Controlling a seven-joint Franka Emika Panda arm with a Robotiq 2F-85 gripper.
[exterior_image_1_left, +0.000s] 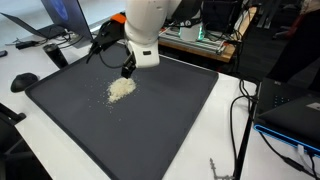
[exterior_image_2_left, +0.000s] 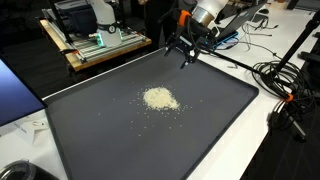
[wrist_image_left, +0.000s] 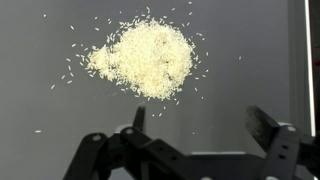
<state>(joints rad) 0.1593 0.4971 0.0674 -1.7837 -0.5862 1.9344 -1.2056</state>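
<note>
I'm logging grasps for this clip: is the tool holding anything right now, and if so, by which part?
Nothing is held. The tool hangs open near the pile of white grains, its jaws apart and empty.

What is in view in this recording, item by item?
grain pile: one, pale cream, middle of the mat, loose grains scattered around it
mat: one, dark grey, covering most of the table
table: one, white, under the mat
cables: several, black, on the table beside the mat
wooden cart: one, light brown, behind the table, carrying electronics
arm: one, white, above the mat
fingers: two, black, apart with nothing between them, above the mat near the pile
</note>
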